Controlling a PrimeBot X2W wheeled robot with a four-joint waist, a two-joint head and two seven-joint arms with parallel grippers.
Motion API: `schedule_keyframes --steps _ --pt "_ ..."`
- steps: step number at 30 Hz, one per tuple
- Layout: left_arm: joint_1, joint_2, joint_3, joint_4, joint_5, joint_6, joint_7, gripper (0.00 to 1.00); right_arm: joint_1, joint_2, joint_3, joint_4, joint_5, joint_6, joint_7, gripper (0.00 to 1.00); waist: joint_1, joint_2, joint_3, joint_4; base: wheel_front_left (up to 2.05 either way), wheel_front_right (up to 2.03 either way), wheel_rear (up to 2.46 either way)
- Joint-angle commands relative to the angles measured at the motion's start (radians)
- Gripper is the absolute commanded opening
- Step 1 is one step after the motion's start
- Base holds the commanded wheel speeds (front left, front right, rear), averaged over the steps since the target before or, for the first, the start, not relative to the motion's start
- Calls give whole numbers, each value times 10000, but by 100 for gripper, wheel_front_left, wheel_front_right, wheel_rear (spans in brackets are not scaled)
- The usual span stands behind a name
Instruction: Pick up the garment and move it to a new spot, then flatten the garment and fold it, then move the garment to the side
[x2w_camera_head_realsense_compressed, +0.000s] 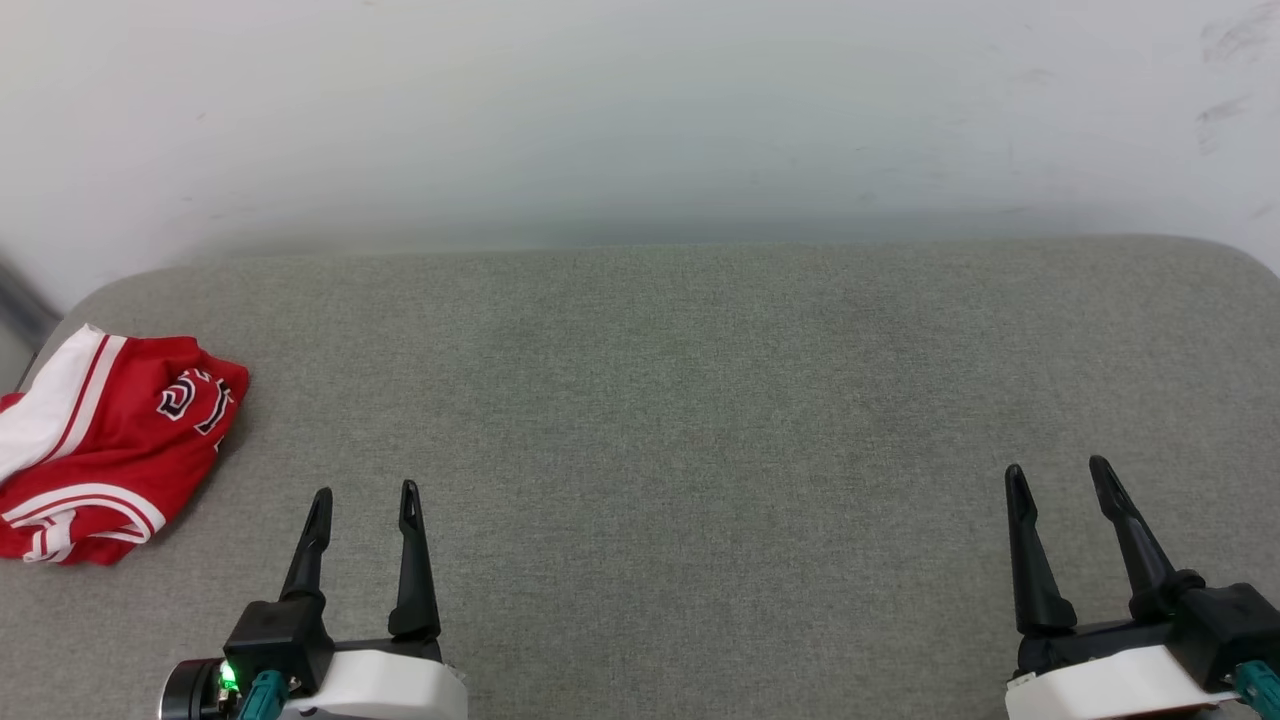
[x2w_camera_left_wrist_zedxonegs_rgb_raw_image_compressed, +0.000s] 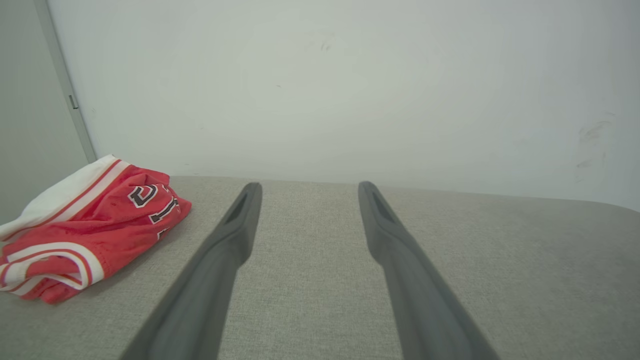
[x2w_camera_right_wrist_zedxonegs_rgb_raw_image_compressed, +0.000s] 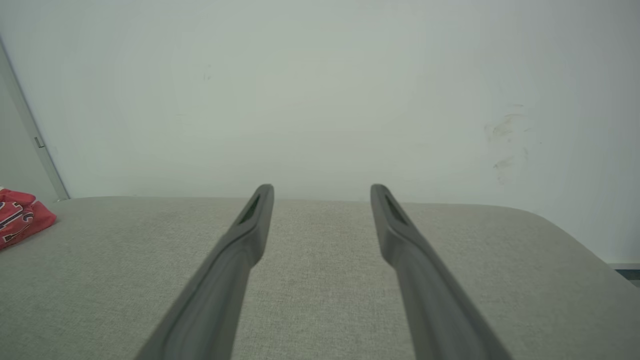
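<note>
While your left claw (x2w_camera_head_realsense_compressed: 366, 489) hangs released over the near part of the grey fabric surface (x2w_camera_head_realsense_compressed: 680, 400), fingers spread and pointing toward the white wall (x2w_camera_head_realsense_compressed: 640, 120), your right claw (x2w_camera_head_realsense_compressed: 1057, 465) is released too, well apart at the near right. Out to the left of the left claw, at the surface's left edge, you see the red jersey T-shirt (x2w_camera_head_realsense_compressed: 110, 450) lying crumpled, with its striped white trim and lettering showing.

Even, soft, bright light; faint shadows, no glare; wrist views blur nearby.
</note>
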Motion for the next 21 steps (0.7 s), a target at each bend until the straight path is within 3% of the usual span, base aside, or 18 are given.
schedule_keyframes --steps 1,21 --pt "54 -11 26 33 -35 5 -28 100 98 27 -28 58 149 -3 -21 100 0 -1 5 -4 0 0 0" --pt "-128 -10 72 125 -50 84 -28 100 134 27 -103 78 341 -3 -21 100 0 -1 77 365 0 0 0"
